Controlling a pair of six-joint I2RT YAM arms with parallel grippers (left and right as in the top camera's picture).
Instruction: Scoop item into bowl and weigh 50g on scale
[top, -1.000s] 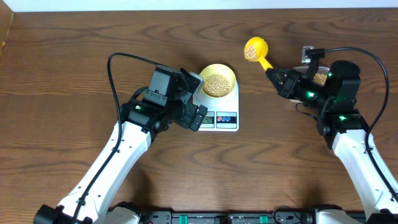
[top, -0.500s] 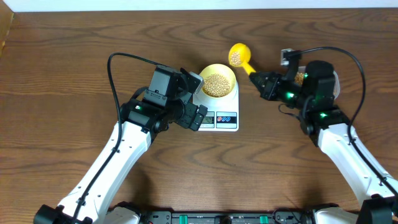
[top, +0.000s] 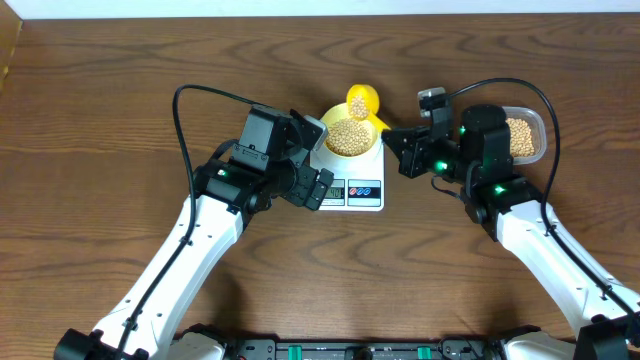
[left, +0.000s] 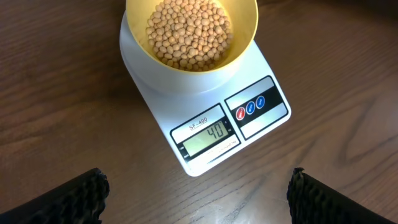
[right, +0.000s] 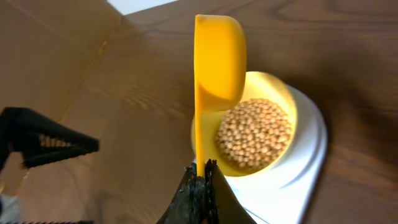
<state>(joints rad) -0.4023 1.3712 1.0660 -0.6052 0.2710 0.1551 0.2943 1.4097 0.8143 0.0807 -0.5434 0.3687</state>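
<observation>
The pale yellow bowl (top: 350, 130) sits on the white scale (top: 350, 188), holding many beige beans (top: 348, 136). The scale's display (left: 209, 135) reads 40. My right gripper (top: 396, 138) is shut on the handle of a bright yellow scoop (top: 362, 103), whose head is tilted a little over the bowl's far rim, with beans still in it. In the right wrist view the scoop (right: 214, 68) stands edge-on above the beans (right: 254, 134). My left gripper (top: 310, 160) is open and empty, just left of the scale; its fingertips (left: 199, 198) frame bare table.
A clear plastic tub (top: 522, 137) with more beans stands at the right, behind my right arm. The table's far edge runs along the top of the overhead view.
My right gripper has carried the loaded scoop leftward from near the tub to over the bowl and tilted it a little. The left arm has not moved.
</observation>
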